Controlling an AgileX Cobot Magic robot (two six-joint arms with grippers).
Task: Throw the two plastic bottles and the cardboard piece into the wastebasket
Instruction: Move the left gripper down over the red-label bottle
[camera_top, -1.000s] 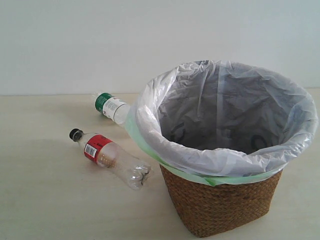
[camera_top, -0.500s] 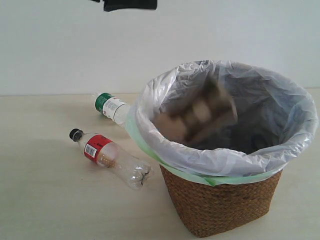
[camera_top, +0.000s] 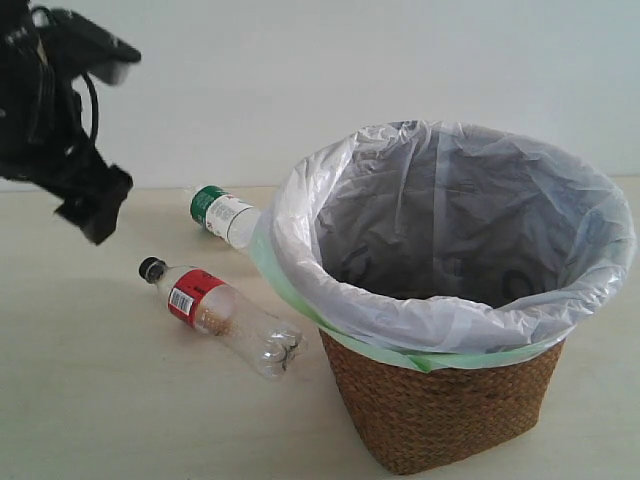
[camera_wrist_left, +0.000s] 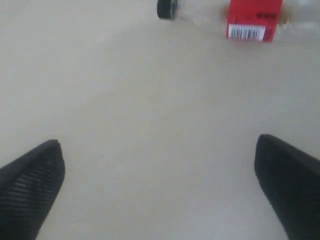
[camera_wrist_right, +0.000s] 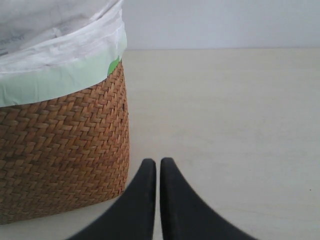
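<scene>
The black-capped, red-labelled bottle (camera_top: 220, 316) lies on the table left of the wastebasket (camera_top: 445, 290); the left wrist view shows its red label (camera_wrist_left: 252, 20). The green-labelled bottle (camera_top: 224, 215) lies behind it, touching the bag lining. My left gripper (camera_top: 92, 212) hangs above the table at the far left, open wide with nothing between its fingers (camera_wrist_left: 35, 175). My right gripper (camera_wrist_right: 158, 162) is shut and empty, low beside the wicker wall (camera_wrist_right: 60, 150); it is out of the exterior view. The cardboard piece is hidden from view.
The pale table (camera_top: 100, 400) stretches out left of and in front of the basket, and a plain wall stands behind. Bare tabletop (camera_wrist_right: 240, 110) lies beside the basket on the right gripper's side.
The cardboard piece fell blurred into the wastebasket half a second ago and has dropped out of sight. My left arm has swung from above the frame down to the far left.
</scene>
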